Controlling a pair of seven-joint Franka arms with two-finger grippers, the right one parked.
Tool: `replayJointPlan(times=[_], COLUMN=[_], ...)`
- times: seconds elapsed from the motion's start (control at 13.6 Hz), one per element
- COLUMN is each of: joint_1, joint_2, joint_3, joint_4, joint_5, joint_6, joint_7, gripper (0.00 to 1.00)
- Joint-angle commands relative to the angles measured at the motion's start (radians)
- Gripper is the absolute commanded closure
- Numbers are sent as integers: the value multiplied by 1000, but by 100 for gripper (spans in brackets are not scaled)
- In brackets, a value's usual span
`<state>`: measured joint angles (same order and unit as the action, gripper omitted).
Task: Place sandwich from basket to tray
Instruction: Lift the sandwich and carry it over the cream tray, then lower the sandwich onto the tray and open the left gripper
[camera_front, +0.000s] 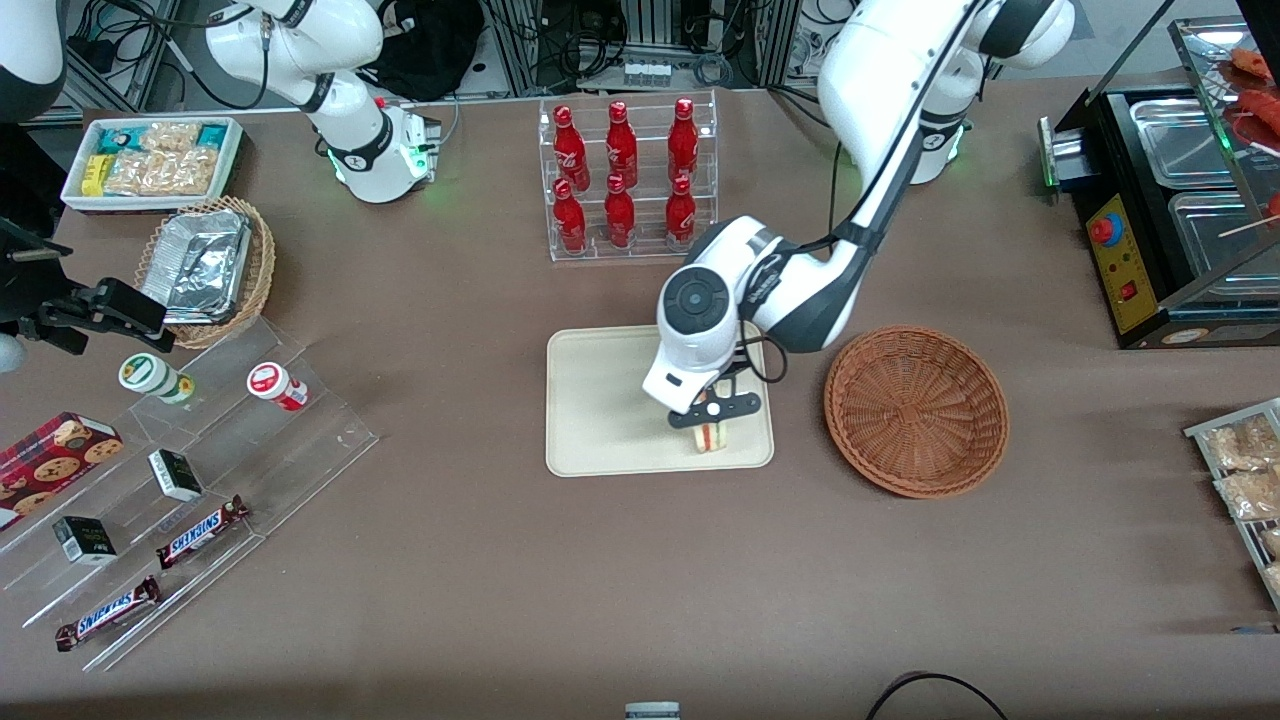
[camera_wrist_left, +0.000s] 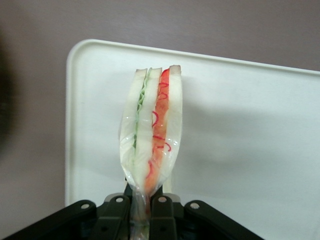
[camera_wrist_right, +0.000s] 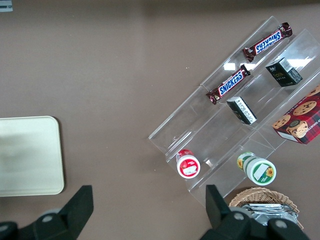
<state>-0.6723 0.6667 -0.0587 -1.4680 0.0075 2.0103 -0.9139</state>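
Note:
The sandwich (camera_front: 711, 437), a wrapped wedge of pale bread with green, red and orange filling, hangs in my gripper (camera_front: 712, 412) over the cream tray (camera_front: 600, 400), at the tray's corner nearest the front camera and the basket. In the left wrist view my gripper (camera_wrist_left: 141, 202) is shut on the clear wrap at the narrow end of the sandwich (camera_wrist_left: 152, 135), with the tray (camera_wrist_left: 240, 125) under it. The round reddish-brown basket (camera_front: 915, 410) stands beside the tray toward the working arm's end and holds nothing visible.
A clear rack of red bottles (camera_front: 625, 180) stands farther from the front camera than the tray. A clear stepped display with snack bars and jars (camera_front: 190, 480), a tan wicker basket with foil containers (camera_front: 205, 270) and a white snack bin (camera_front: 150, 160) lie toward the parked arm's end. A black food warmer (camera_front: 1170, 210) stands at the working arm's end.

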Motion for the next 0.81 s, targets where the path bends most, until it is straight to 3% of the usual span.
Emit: replayJointPlan(times=[0.0, 0.44, 0.52, 0.59, 0.66, 0.74], joint_1=[-15, -18, -18, -18, -20, -26], joint_2=[92, 116, 117, 119, 119, 116], joint_3=[-24, -50, -52, -50, -50, -50], joint_4=[123, 120, 120, 120, 118, 118], joint_5=[-21, -20, -20, -20, -17, -15], joint_6=[-16, 53, 53, 53, 53, 53], joint_7=[-36, -46, -40, -39, -46, -45], gripper=[95, 94, 83, 31, 0, 0])
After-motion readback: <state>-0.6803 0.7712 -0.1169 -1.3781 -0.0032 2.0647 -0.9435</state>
